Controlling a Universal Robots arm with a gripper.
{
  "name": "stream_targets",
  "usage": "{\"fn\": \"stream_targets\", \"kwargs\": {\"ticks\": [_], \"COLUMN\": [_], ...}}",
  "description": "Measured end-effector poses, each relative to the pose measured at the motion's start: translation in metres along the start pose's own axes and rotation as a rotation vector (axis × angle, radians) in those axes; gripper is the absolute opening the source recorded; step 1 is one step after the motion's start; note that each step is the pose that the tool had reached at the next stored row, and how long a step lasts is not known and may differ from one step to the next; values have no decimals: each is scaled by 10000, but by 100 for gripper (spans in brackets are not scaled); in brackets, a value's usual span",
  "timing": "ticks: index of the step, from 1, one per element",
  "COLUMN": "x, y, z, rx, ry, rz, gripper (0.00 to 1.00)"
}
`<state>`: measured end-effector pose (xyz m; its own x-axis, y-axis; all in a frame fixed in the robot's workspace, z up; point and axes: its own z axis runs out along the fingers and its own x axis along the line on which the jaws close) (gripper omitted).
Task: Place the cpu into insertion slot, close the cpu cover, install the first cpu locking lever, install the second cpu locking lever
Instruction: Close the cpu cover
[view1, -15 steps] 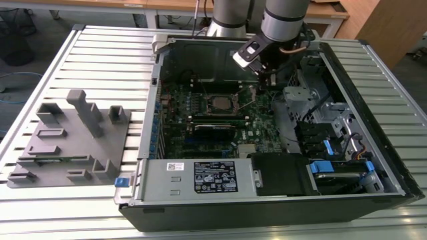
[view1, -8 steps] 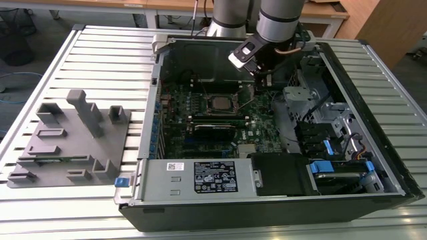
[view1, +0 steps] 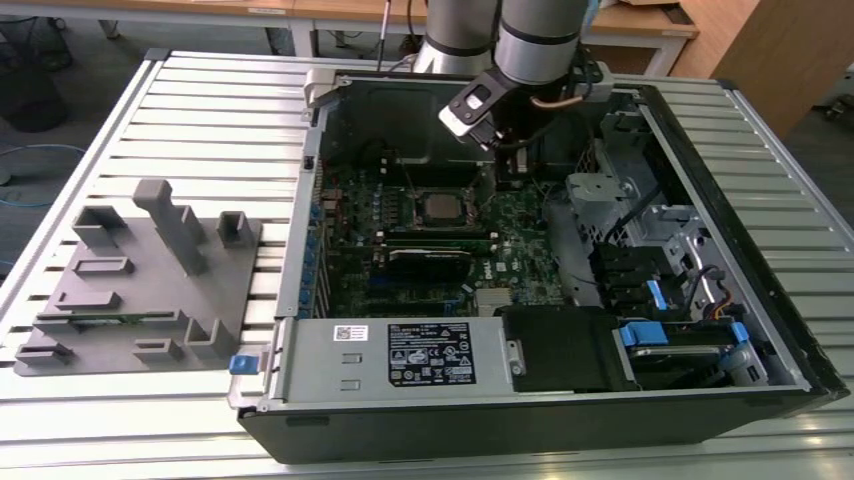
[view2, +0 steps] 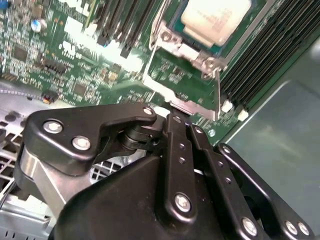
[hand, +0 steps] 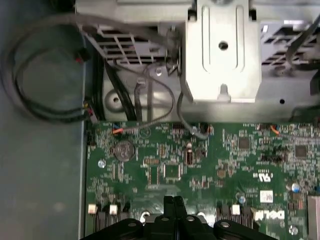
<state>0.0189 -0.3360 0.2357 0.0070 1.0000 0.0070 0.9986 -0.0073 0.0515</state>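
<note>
One gripper (view1: 505, 172) reaches inside the open computer case (view1: 534, 425) on the slatted worktop (view1: 200, 100); fingers (view2: 176, 142) closed against each other, just beside the insertion slot (view2: 175, 22). Seated there: the cpu (view2: 215, 17), cpu cover (view2: 189, 50) open beside it. Black memory slots (view2: 260, 55) flank it; drive bracket (hand: 222, 50), cables (hand: 55, 114) near.

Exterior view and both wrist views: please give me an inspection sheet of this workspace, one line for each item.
Surface: slatted metal table carries open computer case.
Job's things: cpu seated in insertion slot; cpu cover stands open beside it.
Clutter: grey fixture tray beside case, toward the exterior view's left.
Pincer: shut, holding nothing seen, low over green motherboard.
Cables: black wire loops inside case; blue cable on floor.
Surroundings: wooden desks behind table.
</note>
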Motion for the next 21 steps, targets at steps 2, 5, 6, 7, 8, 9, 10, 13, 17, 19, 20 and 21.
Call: {"fn": "stream_targets", "kwargs": {"ticks": [2, 5, 6, 7, 8, 9, 10, 13, 17, 19, 20, 21], "x": [4, 9, 11, 13, 14, 15, 17, 21, 22, 22, 22, 22], "y": [-50, -127, -152, -176, -201, -226, -251, -327, -375, -375, -375, -375], "z": [4, 11, 14, 16, 18, 20, 23, 31, 36, 37, 38, 38], "rx": [0, 0, 0, 0, 0, 0, -1, -1, 1, 0, -1, -1], "ry": [-18, -45, -53, -62, -70, -77, -84, -112, -138, -136, -135, -135], "rz": [-2, -3, -4, -4, -4, -4, -5, -6, -7, -9, -8, -8], "gripper": [11, 11, 11, 11, 11, 11, 11, 11, 11, 11, 11, 11]}}
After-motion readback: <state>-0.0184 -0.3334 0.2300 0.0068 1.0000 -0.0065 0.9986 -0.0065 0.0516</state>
